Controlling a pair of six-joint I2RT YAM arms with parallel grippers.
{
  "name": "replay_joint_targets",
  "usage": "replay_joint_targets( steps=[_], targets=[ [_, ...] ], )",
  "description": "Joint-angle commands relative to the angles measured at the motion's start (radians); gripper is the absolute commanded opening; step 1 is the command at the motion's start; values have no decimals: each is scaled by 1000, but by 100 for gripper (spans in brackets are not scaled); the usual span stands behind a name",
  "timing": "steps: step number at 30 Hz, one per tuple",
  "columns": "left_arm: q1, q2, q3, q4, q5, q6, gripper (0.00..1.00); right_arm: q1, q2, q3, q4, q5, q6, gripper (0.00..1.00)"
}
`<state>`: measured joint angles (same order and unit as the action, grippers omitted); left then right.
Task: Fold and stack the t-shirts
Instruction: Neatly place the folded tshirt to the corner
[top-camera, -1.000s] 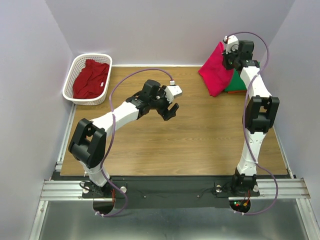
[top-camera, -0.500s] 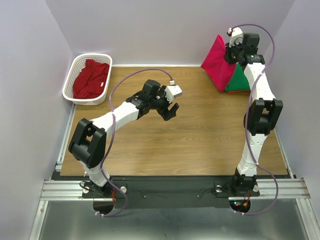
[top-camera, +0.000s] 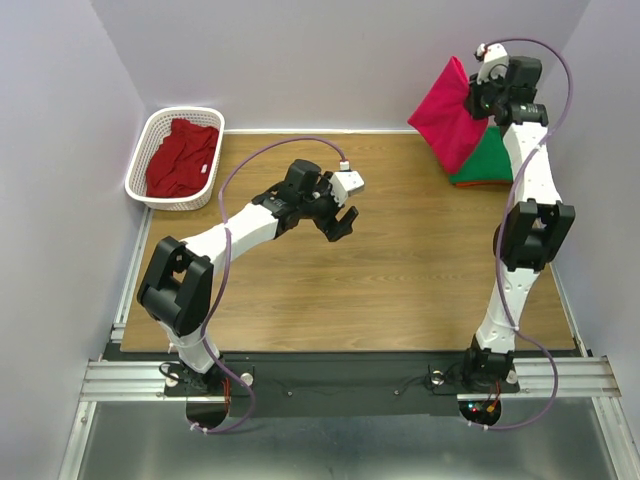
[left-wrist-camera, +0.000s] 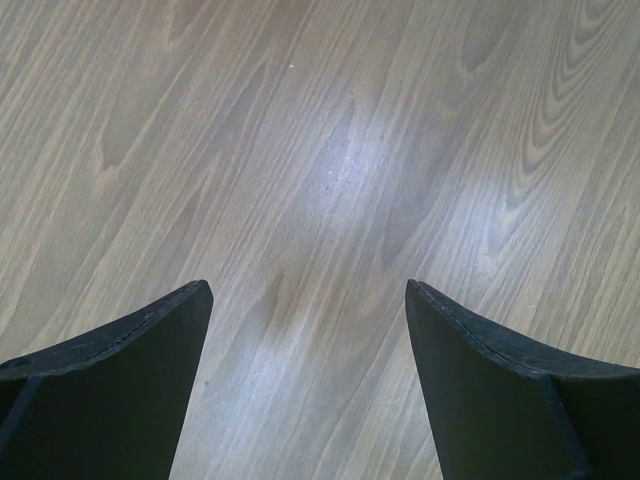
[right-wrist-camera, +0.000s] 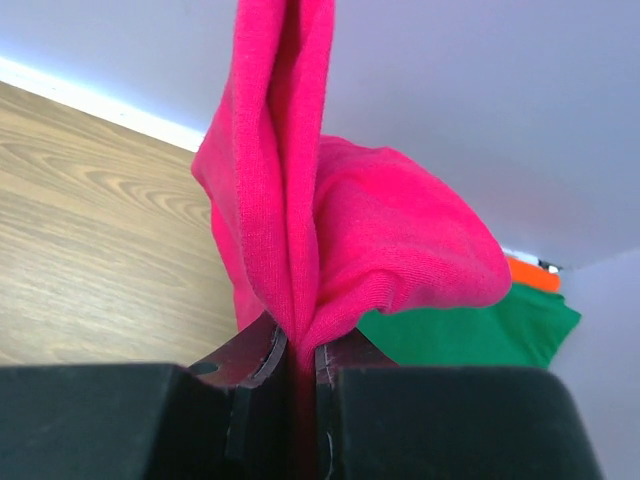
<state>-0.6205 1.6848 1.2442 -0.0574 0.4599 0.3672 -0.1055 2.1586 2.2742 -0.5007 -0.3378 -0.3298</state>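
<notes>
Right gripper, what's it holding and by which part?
The pink-red t-shirt, pinched by a bunched fold of cloth; whether hem or sleeve cannot be told.

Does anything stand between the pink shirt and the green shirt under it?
Nothing visible does. The pink shirt hangs from the right gripper, just above the green shirt.

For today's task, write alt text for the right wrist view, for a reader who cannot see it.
The right tool is shut on a bunched fold of the bright pink-red t-shirt, in front of a pale wall. Behind it a green t-shirt lies on the wooden table, orange cloth showing beyond.
</notes>
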Motion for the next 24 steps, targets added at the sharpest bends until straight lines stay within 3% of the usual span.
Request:
replay_joint_targets(
  steps=[1,21,23,24],
  targets=[
    [-1,-4,46,5,22,-7,90,-51,-3,34,44,-24,-11,1],
    [-1,44,130,-94,-1,-2,91,-289,268,151,57,-121,-84,4],
    [7,44,126,-88,3,-30,91,-295,288,150,71,-96,-94,43],
    [14,44,123,-87,22,-42,91,-301,296,148,86,-75,-94,72]
  ],
)
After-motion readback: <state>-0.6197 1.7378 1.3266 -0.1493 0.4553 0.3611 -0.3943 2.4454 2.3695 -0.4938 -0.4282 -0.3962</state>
